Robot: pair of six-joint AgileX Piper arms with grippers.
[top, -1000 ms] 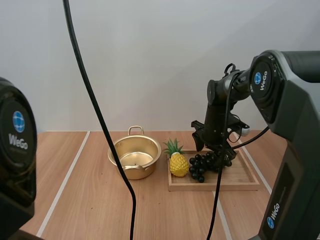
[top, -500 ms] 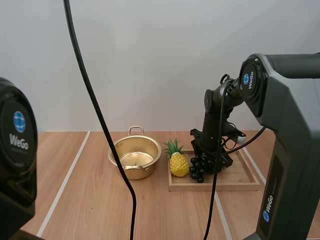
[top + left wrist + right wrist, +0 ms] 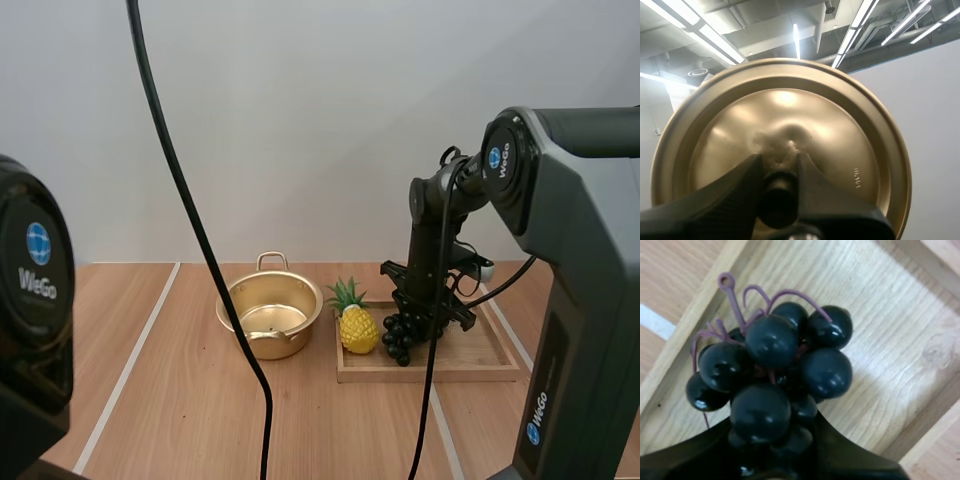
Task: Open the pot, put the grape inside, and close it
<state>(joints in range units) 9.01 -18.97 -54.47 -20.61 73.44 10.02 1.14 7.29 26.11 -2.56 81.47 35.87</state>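
This is a robotics lab, with a test station laid out for machine trials. Two bulky dark robot arms, the right arm [image 3: 570, 260] and the left arm [image 3: 35, 290], rise at the near edge of a pale wooden table [image 3: 180, 410], and each carries a round blue WeGo badge. Straight white lines [image 3: 128, 365] run across the table top and divide it into strips. Behind the table stands a plain pale wall [image 3: 300, 120]. The things set out look like props: a small gold pot [image 3: 268, 312], a glossy toy-like pineapple [image 3: 356, 328] standing on a wooden tray [image 3: 485, 355], and a bunch of grapes [image 3: 400, 338] just beside it.
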